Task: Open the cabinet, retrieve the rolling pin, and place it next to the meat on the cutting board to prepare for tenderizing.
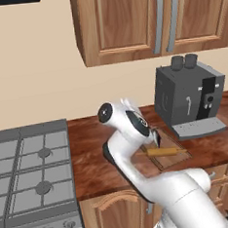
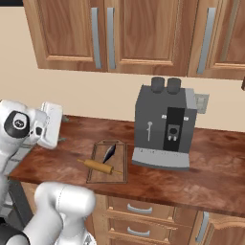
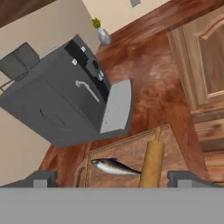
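The rolling pin (image 2: 99,166) lies free on the cutting board (image 2: 120,165), near the fish (image 2: 109,152). The gripper (image 3: 113,183) hangs spread and empty; round, the pin may roll off if nudged.

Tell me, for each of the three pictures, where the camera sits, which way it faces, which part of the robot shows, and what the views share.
Left base view: behind the arm's left, facing the grey gas stove and brown counter; the white arm rises at lower right.
Right base view: behind its right, facing the grey coffee machine; the arm rises at lower left.
Hand view: on the hand, looking along the gripper, fingertips apart, down at the reddish-brown wooden cutting board.
Shared: board, light tan wooden rolling pin, small silver fish, coffee machine.
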Available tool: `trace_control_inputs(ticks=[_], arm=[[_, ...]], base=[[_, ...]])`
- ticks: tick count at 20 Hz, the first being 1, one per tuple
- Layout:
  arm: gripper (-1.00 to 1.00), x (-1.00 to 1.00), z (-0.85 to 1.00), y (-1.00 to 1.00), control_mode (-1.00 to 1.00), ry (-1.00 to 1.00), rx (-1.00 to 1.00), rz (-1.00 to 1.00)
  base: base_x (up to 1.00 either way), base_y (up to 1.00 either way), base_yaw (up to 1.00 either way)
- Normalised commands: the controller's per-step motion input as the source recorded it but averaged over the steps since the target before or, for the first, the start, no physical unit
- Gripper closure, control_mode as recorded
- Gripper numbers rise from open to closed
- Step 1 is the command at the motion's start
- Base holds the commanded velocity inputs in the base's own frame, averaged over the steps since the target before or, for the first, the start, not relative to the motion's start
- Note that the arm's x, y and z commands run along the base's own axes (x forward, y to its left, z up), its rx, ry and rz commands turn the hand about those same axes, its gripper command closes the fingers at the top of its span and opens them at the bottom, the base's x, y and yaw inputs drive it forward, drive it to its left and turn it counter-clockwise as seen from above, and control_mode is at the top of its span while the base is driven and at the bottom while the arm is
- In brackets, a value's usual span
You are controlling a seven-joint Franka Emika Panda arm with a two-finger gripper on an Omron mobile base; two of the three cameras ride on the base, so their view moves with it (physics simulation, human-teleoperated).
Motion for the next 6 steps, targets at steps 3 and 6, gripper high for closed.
trace_control_inputs(ticks=[3,6], arm=[[-1.00,-0.73,0.43,0.34,-1.00,-0.15,-0.07,0.00],[-1.00,-0.78,0.34,0.39,-1.00,-0.16,-0.08,0.00]], base=[[0.00,0.00,0.00],[0.00,0.00,0.00]])
